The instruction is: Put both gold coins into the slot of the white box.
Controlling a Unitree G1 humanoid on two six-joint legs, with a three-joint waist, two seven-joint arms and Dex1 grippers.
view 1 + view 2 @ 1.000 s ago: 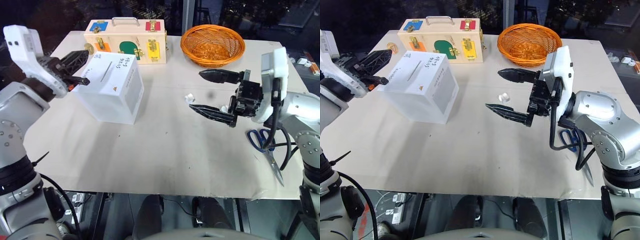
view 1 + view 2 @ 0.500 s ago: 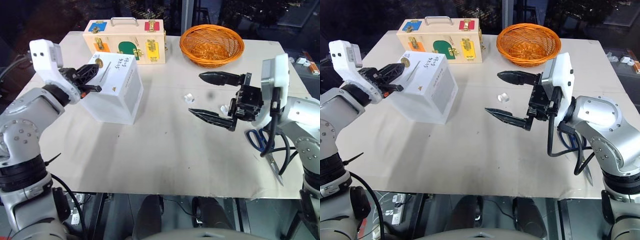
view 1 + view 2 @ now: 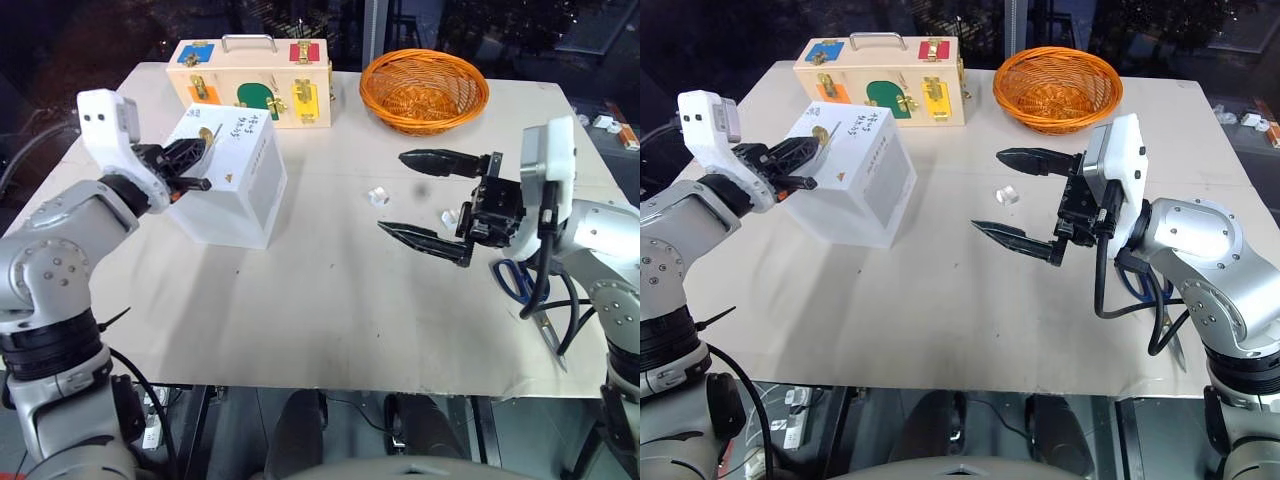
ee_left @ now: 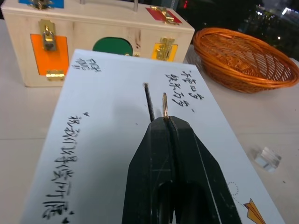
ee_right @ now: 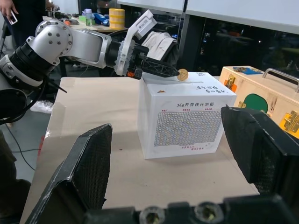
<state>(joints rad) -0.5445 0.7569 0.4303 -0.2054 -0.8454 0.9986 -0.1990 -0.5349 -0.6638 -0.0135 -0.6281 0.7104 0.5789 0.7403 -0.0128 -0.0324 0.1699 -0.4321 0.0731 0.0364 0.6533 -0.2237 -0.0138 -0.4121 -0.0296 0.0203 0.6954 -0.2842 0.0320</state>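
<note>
Coin on edge above the slot – watch the line-up.

Your left pincer (image 4: 164, 122) is clamped shut on one small shiny gold coin (image 4: 164, 105), held upright over the top of the white cardboard cube box (image 3: 232, 185), just beside the narrow dark slot (image 4: 149, 101) and not over it. Lower it like this and the coin likely lands on the cardboard; release it there and it may roll off onto the beige tabletop (image 3: 330, 300). Your right pincer (image 3: 422, 196) hangs wide open and empty, well apart from the box. Counted – one coin, one box, one slot, one orange wicker basket (image 3: 425, 90), one pale wooden latch case (image 3: 252, 75), one blue-handled scissors (image 3: 522, 280).
</note>
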